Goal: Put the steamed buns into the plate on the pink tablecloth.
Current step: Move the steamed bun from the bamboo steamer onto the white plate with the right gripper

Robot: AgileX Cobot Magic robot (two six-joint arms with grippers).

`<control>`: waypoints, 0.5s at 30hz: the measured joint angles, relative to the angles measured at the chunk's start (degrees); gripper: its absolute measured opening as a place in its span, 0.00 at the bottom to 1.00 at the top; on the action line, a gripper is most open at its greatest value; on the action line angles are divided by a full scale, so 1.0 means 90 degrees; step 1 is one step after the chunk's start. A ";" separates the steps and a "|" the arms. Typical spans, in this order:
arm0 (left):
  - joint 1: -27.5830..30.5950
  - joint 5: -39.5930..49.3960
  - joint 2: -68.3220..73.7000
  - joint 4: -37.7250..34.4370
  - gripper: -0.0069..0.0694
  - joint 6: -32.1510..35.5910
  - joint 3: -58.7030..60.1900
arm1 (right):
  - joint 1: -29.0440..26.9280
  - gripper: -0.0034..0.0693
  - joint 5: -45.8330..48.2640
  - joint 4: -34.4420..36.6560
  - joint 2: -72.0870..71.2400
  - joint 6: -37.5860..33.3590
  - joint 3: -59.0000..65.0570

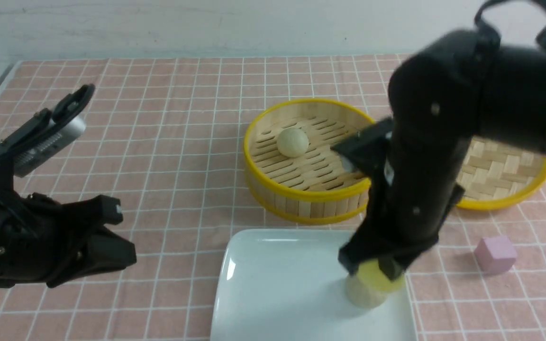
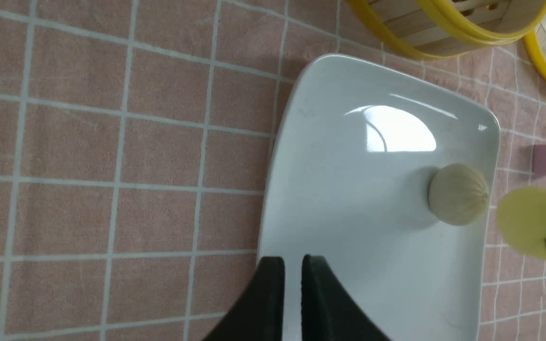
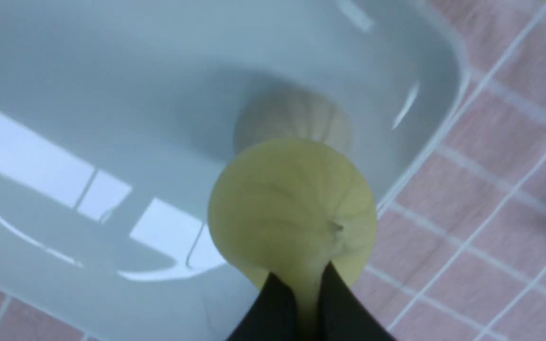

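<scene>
Note yellow bun [image 1: 381, 276] clamped by its pleated side in right claw [image 3: 299, 275], above plate [image 1: 277, 284] near its edge, with beige bun [image 2: 459, 194] resting on plate and cream bun [image 1: 292, 142] in steamer [image 1: 308, 194]; observe left claw [image 2: 293, 260] unladen, tips slightly apart. Judge light, soft and easily dented, probably not slippery; grip gently across the middle of the dome, and lower before releasing.

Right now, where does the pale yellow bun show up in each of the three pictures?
Front view: pale yellow bun, right of centre, low.
Left wrist view: at the right edge, partly cut off.
Right wrist view: centre, large.
Shared landmark: the white plate.
</scene>
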 joint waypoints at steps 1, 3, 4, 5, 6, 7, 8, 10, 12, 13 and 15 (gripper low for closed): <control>0.0000 0.0026 0.0000 0.0000 0.21 0.0000 0.0000 | 0.0134 0.06 -0.0186 0.0000 0.0000 0.0118 0.0276; 0.0000 0.0042 0.0000 0.0000 0.21 0.0000 0.0000 | 0.0349 0.07 -0.0560 0.0000 -0.0001 0.0308 0.0655; 0.0000 0.0042 0.0000 0.0000 0.21 0.0000 0.0000 | 0.0453 0.07 -0.0734 0.0000 -0.0001 0.0402 0.0806; 0.0000 0.0042 0.0000 0.0004 0.21 0.0000 0.0000 | 0.0569 0.07 -0.0944 0.0000 -0.0001 0.0522 0.0939; 0.0000 0.0042 0.0000 0.0004 0.21 0.0000 0.0000 | 0.0605 0.07 -0.0975 0.0000 -0.0001 0.0553 0.0974; 0.0000 0.0042 0.0000 0.0004 0.22 0.0000 0.0000 | 0.0719 0.08 -0.1178 0.0000 -0.0001 0.0684 0.1078; 0.0000 0.0042 0.0000 0.0004 0.22 0.0000 0.0000 | 0.0762 0.09 -0.1274 0.0000 -0.0001 0.0731 0.1107; 0.0000 0.0011 0.0000 0.0021 0.22 0.0000 0.0000 | 0.0828 0.12 -0.1506 0.0000 -0.0001 0.0804 0.1146; 0.0000 -0.0028 0.0000 0.0036 0.22 0.0000 0.0000 | 0.0844 0.17 -0.1625 0.0006 0.0006 0.0817 0.1151; 0.0000 -0.0063 0.0000 0.0053 0.22 0.0000 0.0000 | 0.0844 0.21 -0.1670 0.0024 0.0020 0.0817 0.1151; 0.0000 -0.0115 0.0000 0.0098 0.23 0.0000 0.0000 | 0.0849 0.34 -0.1687 0.0106 0.0083 0.0824 0.1151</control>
